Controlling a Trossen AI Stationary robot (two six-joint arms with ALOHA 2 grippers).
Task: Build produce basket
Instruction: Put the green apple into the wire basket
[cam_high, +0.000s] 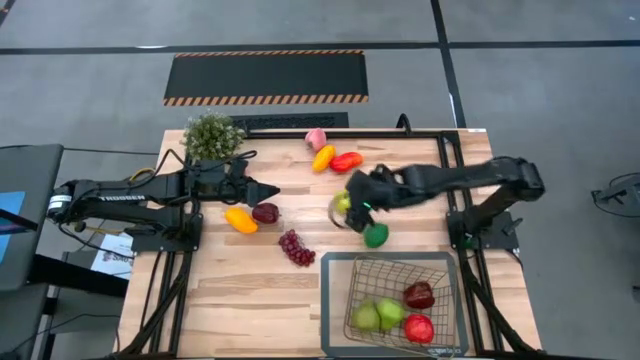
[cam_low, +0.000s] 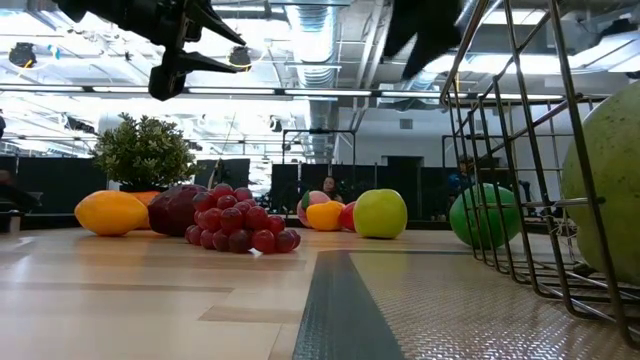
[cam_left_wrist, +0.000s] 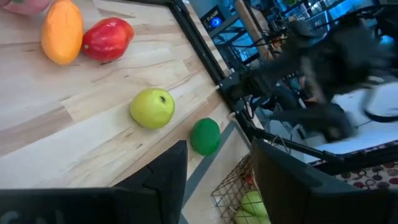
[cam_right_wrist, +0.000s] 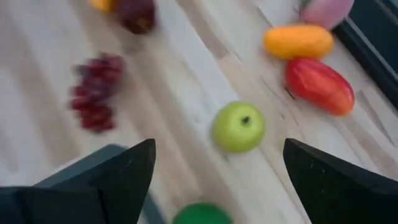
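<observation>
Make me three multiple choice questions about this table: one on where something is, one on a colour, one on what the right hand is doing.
1. Relative to the basket, the purple grapes lie: A inside it; B on the table outside it; C in a hand.
2. The fruit nearest the basket's outside is: A green; B orange; C pink.
3. The right hand is: A shut on a pepper; B open above the yellow-green apple; C inside the basket.
B, they lie on bare wood; A, the lime by the rim is green; B, its fingers stand apart, empty. The left hand waits, open.
</observation>
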